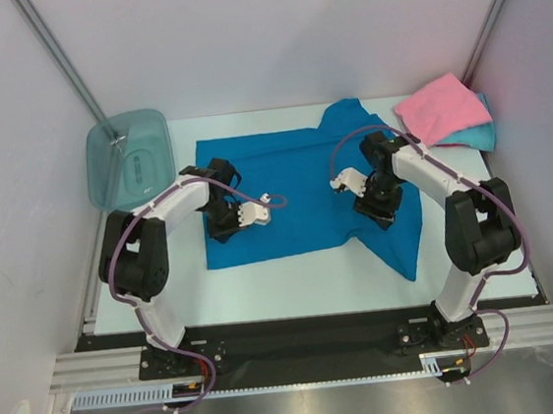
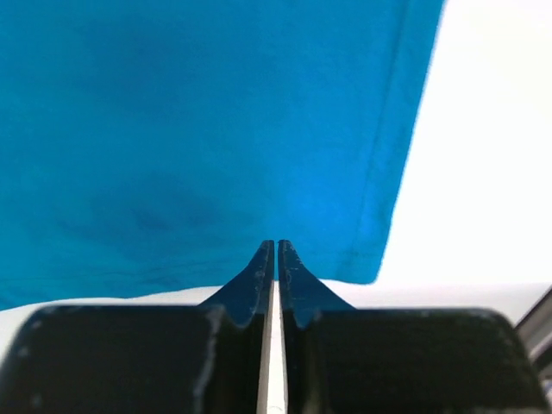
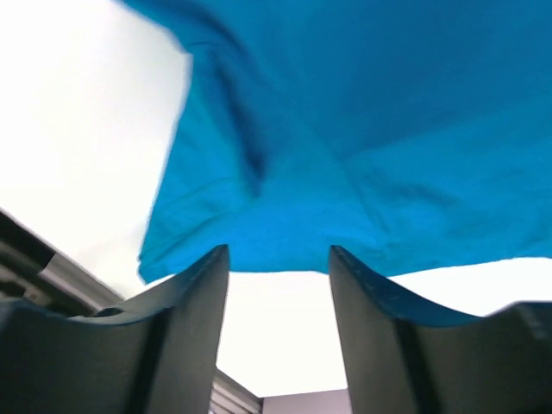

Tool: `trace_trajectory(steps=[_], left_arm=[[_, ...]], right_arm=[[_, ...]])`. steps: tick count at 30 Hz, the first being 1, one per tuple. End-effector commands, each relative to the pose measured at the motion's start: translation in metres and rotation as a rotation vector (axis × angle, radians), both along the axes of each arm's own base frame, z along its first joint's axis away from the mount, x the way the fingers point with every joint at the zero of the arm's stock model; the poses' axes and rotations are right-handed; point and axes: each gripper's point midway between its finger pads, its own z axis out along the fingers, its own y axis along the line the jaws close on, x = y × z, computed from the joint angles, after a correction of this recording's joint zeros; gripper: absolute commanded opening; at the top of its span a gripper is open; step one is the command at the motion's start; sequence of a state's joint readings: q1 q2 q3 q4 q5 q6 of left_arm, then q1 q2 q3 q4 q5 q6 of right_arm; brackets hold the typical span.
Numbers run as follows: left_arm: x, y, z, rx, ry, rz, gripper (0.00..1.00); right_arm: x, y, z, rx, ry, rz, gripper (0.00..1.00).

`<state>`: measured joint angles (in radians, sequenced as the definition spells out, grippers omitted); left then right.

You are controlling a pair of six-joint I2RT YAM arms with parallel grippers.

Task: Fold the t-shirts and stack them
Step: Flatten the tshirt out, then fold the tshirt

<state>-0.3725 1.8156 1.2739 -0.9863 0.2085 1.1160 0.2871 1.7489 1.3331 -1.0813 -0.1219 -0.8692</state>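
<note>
A deep blue t-shirt (image 1: 297,165) lies spread across the middle of the white table, one sleeve bunched at the back and its right side trailing toward the front. My left gripper (image 1: 222,231) hovers over the shirt's left part. In the left wrist view it (image 2: 276,243) is shut, with only a hairline gap and nothing in it, tips at the hem of the blue cloth (image 2: 190,129). My right gripper (image 1: 381,214) is over the shirt's right part. Seen from the right wrist, it (image 3: 279,248) stands open and empty, just short of the blue cloth's edge (image 3: 371,112). A folded pink t-shirt (image 1: 434,106) rests on a turquoise one (image 1: 477,134) at the back right.
A translucent teal plastic bin (image 1: 131,158) sits at the back left corner. White walls enclose the table on three sides. A black rail (image 1: 300,338) carrying both arm bases runs along the near edge.
</note>
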Motion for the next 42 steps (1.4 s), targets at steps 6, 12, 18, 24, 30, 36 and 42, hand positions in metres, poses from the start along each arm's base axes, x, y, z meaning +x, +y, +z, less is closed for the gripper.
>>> trace_trajectory(steps=[6,12,18,24,30,36,42], left_arm=[[-0.007,-0.004,0.034,-0.028,-0.035,-0.079,0.01],[-0.031,-0.002,0.028,-0.017,0.027,-0.129,0.11],[-0.052,0.010,0.017,0.029,0.042,-0.209,0.42],[-0.075,0.024,0.004,0.047,0.056,-0.252,0.83],[-0.070,0.020,-0.005,0.024,-0.003,-0.202,1.00],[-0.053,0.021,-0.026,0.040,-0.105,-0.108,0.95],[-0.048,0.031,-0.038,0.088,-0.138,-0.078,0.70]], right_arm=[[-0.040,-0.005,0.014,-0.015,0.081,0.089,0.54],[-0.062,-0.002,0.009,-0.025,0.121,0.117,0.55],[-0.066,-0.011,0.000,-0.067,0.116,0.113,0.54],[-0.060,-0.016,-0.001,-0.090,0.089,0.093,0.54],[-0.057,-0.016,0.001,-0.092,0.077,0.085,0.54],[-0.052,-0.016,0.002,-0.094,0.068,0.078,0.52],[-0.050,-0.017,0.002,-0.101,0.069,0.078,0.50]])
